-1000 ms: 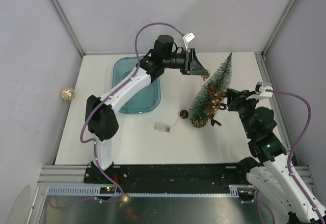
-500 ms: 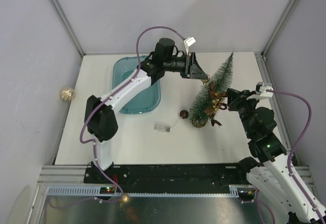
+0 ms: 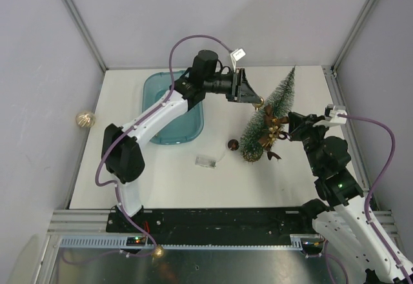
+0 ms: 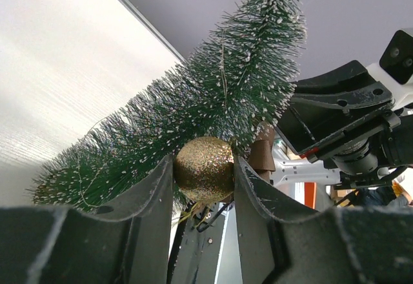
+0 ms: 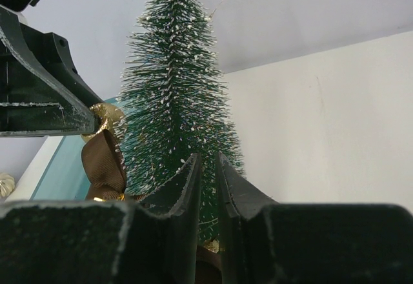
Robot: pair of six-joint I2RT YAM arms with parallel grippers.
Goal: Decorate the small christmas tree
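Seen from the left wrist, the left jaws pinch a gold glitter ball (image 4: 204,170) beside the tree (image 4: 226,97); only the right wrist shows the right jaws nearly closed on its bristles.

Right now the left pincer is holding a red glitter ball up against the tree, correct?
Not red: the ball is gold. The left wrist view shows the left pincer holding it up against the small christmas tree.

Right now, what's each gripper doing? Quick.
Left gripper: closed on the gold glittery ball ornament.
Right gripper: jaws nearly together at the frosted green bottle-brush christmas tree; whether it grips the bristles cannot be told.
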